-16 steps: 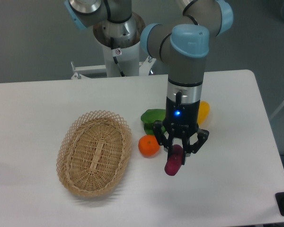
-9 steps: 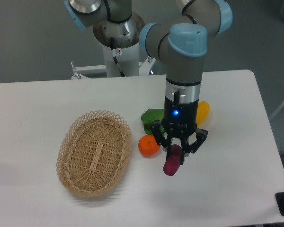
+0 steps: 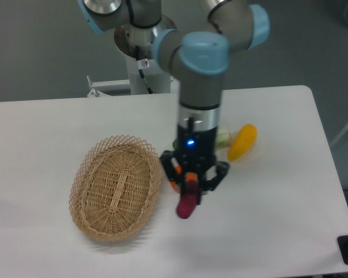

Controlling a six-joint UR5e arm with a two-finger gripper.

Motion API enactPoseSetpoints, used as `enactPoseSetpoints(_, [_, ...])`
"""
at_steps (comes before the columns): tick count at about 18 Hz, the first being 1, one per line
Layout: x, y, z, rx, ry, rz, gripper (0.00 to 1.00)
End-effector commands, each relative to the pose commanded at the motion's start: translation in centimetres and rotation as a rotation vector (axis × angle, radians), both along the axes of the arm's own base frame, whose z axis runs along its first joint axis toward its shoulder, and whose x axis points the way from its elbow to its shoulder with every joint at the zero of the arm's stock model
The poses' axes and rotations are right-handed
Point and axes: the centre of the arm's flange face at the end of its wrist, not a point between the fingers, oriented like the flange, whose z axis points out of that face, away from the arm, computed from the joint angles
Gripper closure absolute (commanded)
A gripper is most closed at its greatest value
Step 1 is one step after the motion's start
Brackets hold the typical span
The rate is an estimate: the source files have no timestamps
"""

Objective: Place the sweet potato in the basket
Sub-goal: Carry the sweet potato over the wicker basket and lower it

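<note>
My gripper (image 3: 191,186) is shut on the magenta-purple sweet potato (image 3: 187,204), which hangs tip-down from the fingers above the white table. It is just right of the tan oval wicker basket (image 3: 115,186), close to the basket's right rim but outside it. The basket holds nothing that I can see.
A round orange fruit (image 3: 175,184) is mostly hidden behind the gripper. A yellow elongated vegetable (image 3: 242,142) lies to the right behind the arm. A green vegetable (image 3: 176,142) peeks out at the arm's left side. The robot base stands at the table's far edge.
The gripper has moved left with the sweet potato, from right of the orange fruit to in front of it, nearer the basket's right rim.
</note>
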Motion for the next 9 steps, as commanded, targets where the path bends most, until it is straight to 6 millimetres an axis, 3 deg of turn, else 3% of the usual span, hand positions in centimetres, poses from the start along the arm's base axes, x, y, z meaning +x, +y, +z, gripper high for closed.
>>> enactPoseSetpoints(5, [7.8,1.7,-4.8,-0.105,-0.005,-0.020,0.61])
enactPoseSetpoints(9, [10.8,2.9,-8.9,-0.198,0.013,-0.075,0.61])
